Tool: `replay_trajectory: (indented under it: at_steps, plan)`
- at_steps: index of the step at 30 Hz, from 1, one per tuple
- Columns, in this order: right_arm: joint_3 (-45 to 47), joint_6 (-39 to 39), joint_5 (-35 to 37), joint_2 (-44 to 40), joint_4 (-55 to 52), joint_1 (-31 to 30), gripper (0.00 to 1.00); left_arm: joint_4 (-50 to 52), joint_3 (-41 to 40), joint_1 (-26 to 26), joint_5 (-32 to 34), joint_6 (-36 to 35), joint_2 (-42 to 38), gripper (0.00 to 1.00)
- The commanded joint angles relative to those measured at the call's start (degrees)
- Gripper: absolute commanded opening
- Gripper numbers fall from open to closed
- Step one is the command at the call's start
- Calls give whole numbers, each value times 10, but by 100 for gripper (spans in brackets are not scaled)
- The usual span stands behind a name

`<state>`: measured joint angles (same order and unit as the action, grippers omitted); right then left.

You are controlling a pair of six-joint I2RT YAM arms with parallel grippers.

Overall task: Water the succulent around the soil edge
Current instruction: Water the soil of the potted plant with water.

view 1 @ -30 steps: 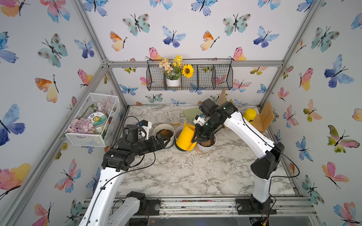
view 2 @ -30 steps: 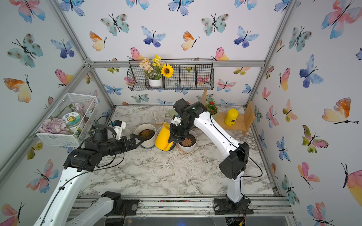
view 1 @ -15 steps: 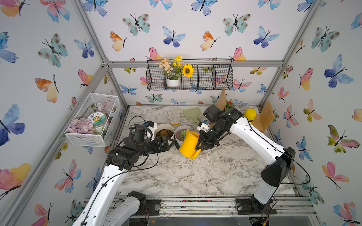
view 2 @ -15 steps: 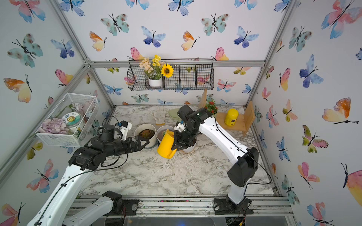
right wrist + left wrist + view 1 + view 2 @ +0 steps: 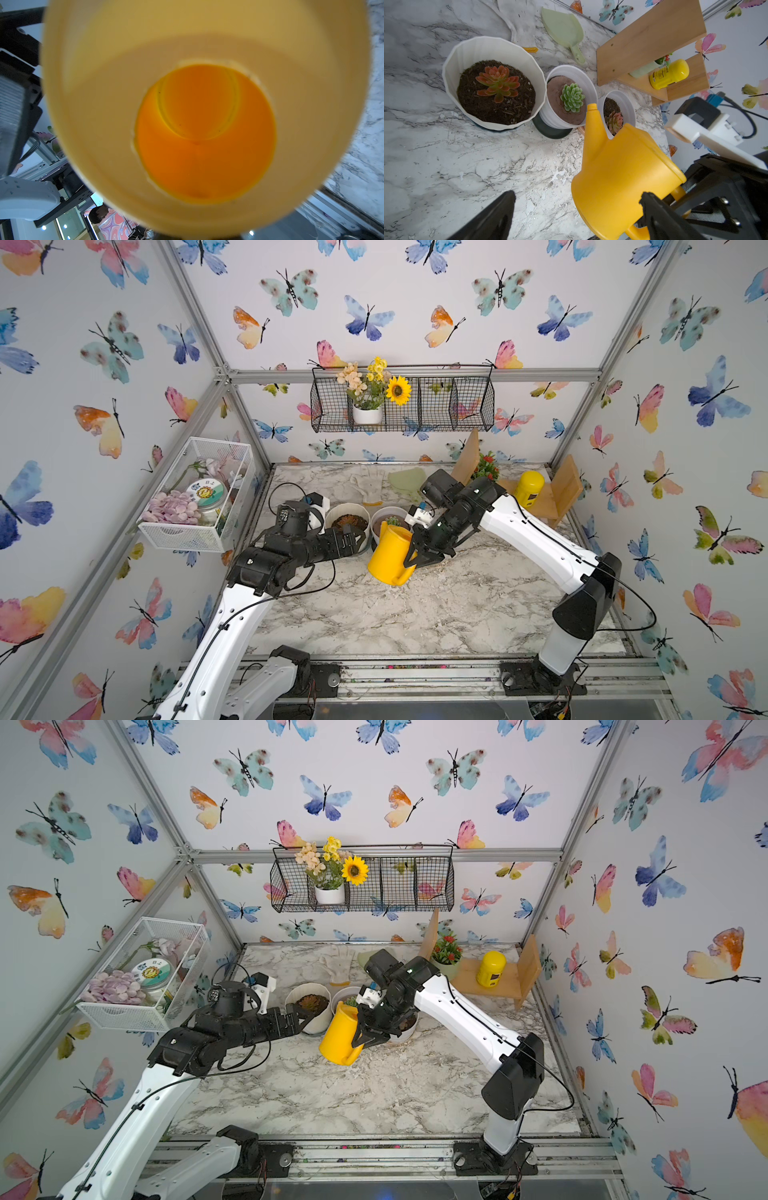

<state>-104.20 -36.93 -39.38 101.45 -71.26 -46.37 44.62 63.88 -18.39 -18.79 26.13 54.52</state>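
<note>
Right gripper (image 5: 417, 560) clamps yellow can (image 5: 388, 553) — spout (image 5: 591, 108) (tilted) near green succulent (image 5: 572, 97).

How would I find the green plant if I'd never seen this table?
Look at the marble table, where three white pots stand in a row toward the back. The green plant sits in the middle pot. Its neighbours are both reddish; it alone is green.

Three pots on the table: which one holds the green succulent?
The middle pot, with pale brown soil. Its succulent is green; the big ribbed pot and the small pot hold reddish ones in dark soil.
</note>
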Motion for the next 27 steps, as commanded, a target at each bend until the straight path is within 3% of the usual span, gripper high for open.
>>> replay_trajectory:
  at_steps: [1,15,27]
  plan:
    - [-17,-2,-24,21,13,-7,1,-7,15,5,31,-18,4,99]
    - [-146,30,-5,117,-36,-6,1,-17,28,47,21,-33,23,99]
    - [-131,62,12,74,-74,58,1,-20,40,48,10,-33,36,99]
